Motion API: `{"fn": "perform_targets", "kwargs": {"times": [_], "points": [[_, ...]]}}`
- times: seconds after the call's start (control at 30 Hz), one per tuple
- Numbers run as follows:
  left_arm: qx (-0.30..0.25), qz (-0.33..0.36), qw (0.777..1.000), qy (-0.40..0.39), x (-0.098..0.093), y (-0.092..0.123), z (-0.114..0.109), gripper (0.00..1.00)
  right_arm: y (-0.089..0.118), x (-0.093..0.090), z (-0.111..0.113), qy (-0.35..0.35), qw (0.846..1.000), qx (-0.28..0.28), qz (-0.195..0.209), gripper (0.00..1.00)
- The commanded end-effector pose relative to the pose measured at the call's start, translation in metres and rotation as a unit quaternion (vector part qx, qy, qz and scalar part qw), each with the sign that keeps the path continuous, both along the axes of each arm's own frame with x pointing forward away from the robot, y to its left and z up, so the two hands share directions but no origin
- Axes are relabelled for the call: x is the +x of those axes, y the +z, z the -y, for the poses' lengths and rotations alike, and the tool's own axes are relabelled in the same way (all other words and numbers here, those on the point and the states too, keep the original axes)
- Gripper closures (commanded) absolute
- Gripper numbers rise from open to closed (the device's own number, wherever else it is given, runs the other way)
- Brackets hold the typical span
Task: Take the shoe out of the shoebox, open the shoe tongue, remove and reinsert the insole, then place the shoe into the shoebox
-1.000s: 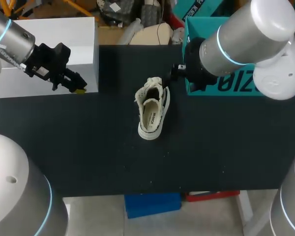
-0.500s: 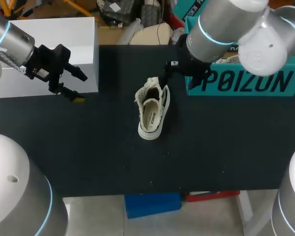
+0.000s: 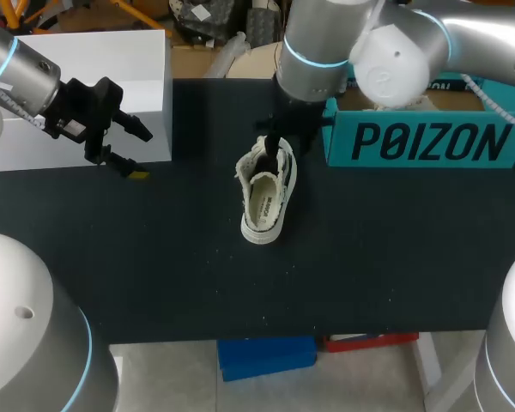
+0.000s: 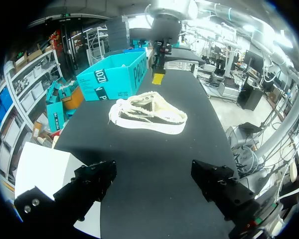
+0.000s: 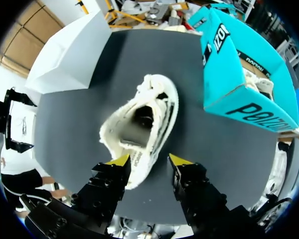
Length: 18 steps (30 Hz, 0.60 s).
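Shoe [image 3: 266, 199] lies on its sole on the black tabletop [image 3: 154, 257], out of the teal shoebox [image 3: 421, 142] and well apart from the white box [image 3: 86, 86].

In the head view, the right arm has swung over the last second from in front of the shoebox across to the shoe. Its right end effector [image 3: 273, 146] now shows over the shoe's far, laced end. The left end effector [image 3: 137, 152] spread its fingers early in that second and has since kept its place by the white box, holding nothing. Taking the shoe out looks done, and the right arm seems to be lining up for the tongue or the insole. Count here: one shoe on the tabletop, one shoebox, one white box and two end effectors.

From the left wrist, the left end effector [image 4: 154, 181] stands wide and empty. The shoe [image 4: 149, 115] lies well ahead of it, with the shoebox [image 4: 109, 79] beyond. The right end effector [image 4: 158, 77] hangs above the shoe without touching it.

From the right wrist, the right end effector [image 5: 149, 160] is partly open, gripping nothing, with its yellow tips flanking one end of the shoe [image 5: 139, 129]. The shoe's mouth gapes, and I cannot tell whether the insole is seated. Something pale lies inside the shoebox [image 5: 229, 74], and I cannot identify it. The white box [image 5: 70, 55] stands on the shoe's other side.
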<state>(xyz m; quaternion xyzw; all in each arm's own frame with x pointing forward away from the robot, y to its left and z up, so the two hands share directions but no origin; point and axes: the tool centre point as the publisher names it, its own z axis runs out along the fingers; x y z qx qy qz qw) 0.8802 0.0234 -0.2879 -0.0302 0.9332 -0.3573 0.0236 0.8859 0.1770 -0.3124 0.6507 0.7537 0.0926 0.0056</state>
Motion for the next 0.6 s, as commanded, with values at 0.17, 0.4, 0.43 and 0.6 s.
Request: {"fn": "perform_targets", "kwargs": {"times": [0.17, 0.4, 0.43, 0.6], "points": [[0.000, 0.002, 1.000, 0.001, -0.001, -0.001, 0.000, 0.00, -0.034, 0.002, -0.016, -0.015, 0.999, -0.020, -0.031, 0.56], [0.000, 0.002, 1.000, 0.001, -0.001, -0.001, 0.000, 0.00, -0.052, -0.004, -0.008, -0.038, 0.998, -0.029, -0.036, 0.56], [0.000, 0.002, 1.000, 0.001, -0.001, -0.001, 0.000, 0.00, -0.051, -0.004, -0.008, -0.043, 0.998, -0.029, -0.035, 0.56], [0.000, 0.002, 1.000, 0.001, -0.001, -0.001, 0.000, 0.00, -0.045, -0.007, 0.005, -0.052, 0.997, -0.037, -0.036, 0.55]]}}
